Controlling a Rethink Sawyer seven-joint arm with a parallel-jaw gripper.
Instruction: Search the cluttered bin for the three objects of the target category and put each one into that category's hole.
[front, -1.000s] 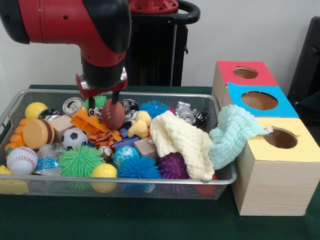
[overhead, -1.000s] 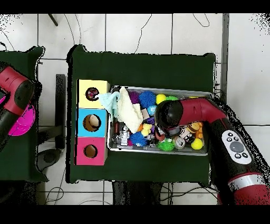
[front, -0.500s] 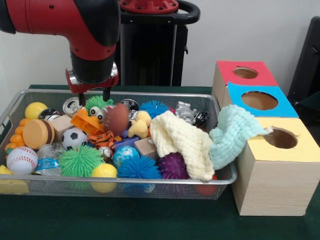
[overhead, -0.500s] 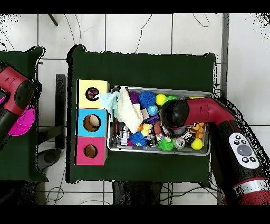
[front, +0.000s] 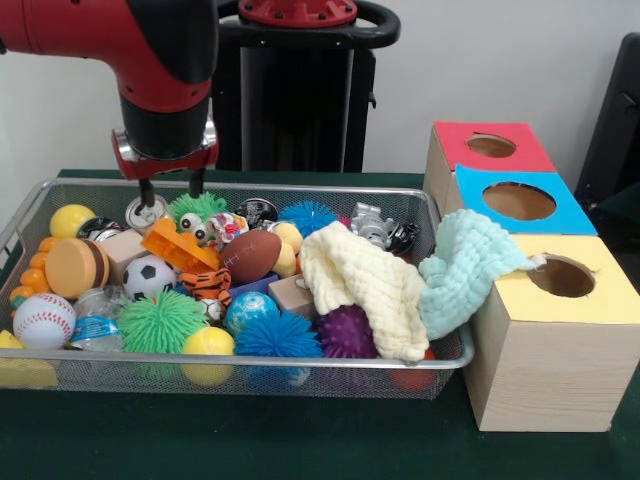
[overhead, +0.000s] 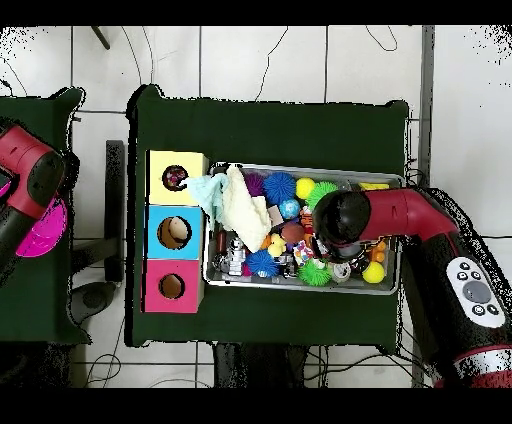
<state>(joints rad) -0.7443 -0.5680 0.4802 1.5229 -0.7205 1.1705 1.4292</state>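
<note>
mesh bin (front: 30, 215); cream waffle cloth (front: 365, 285) crumpled, teal cloth (front: 465, 265) draped.

Just below the fingers sits a silver can (front: 146, 210), with a green spiky ball (front: 197, 206) beside it. Further down lie an orange toy (front: 178, 246), a brown football (front: 252, 256) (tilted), a soccer ball (front: 149, 275) and a baseball (front: 43, 320).
</note>
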